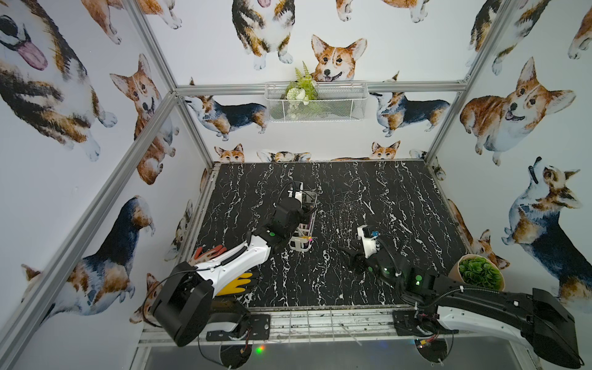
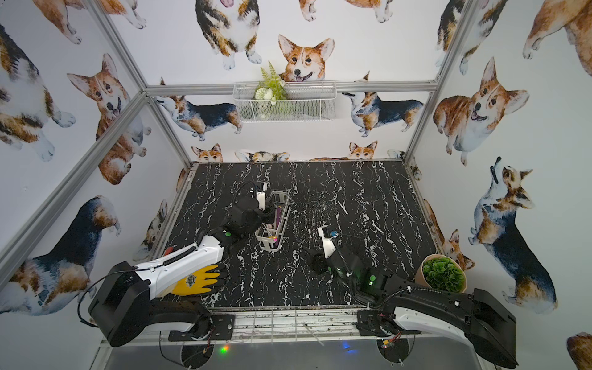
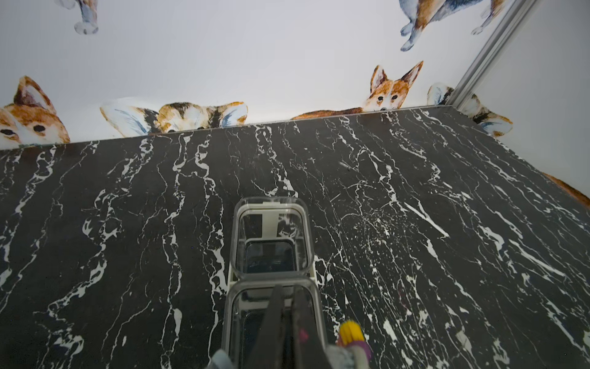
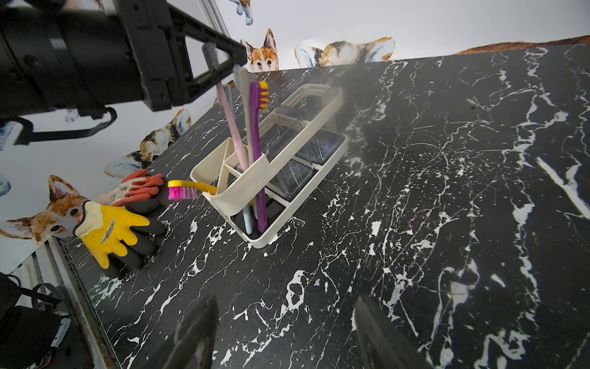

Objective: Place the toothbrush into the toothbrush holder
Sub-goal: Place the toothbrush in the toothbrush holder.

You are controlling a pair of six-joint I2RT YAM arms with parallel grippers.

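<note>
Left gripper [image 3: 289, 289] was clamped shut on the neck of the pink toothbrush [image 4: 231, 121], just under its grey bristles (the head poked out beside the fingers). Its arm reached out from the near-left base, wrist bent down over the toothbrush holder [image 4: 242, 188]. The holder stood left of centre on the black marble table [image 1: 368, 198], its long side running near to far. The pink handle's lower end went down into the holder's near-end section, leaning, beside a purple toothbrush [image 4: 255, 143] and a beige toothbrush [image 4: 245, 105]. Right gripper [image 4: 285, 298] hung low over the marble to the holder's right, well apart from it, jaws spread and empty, its arm folded near its base.
</note>
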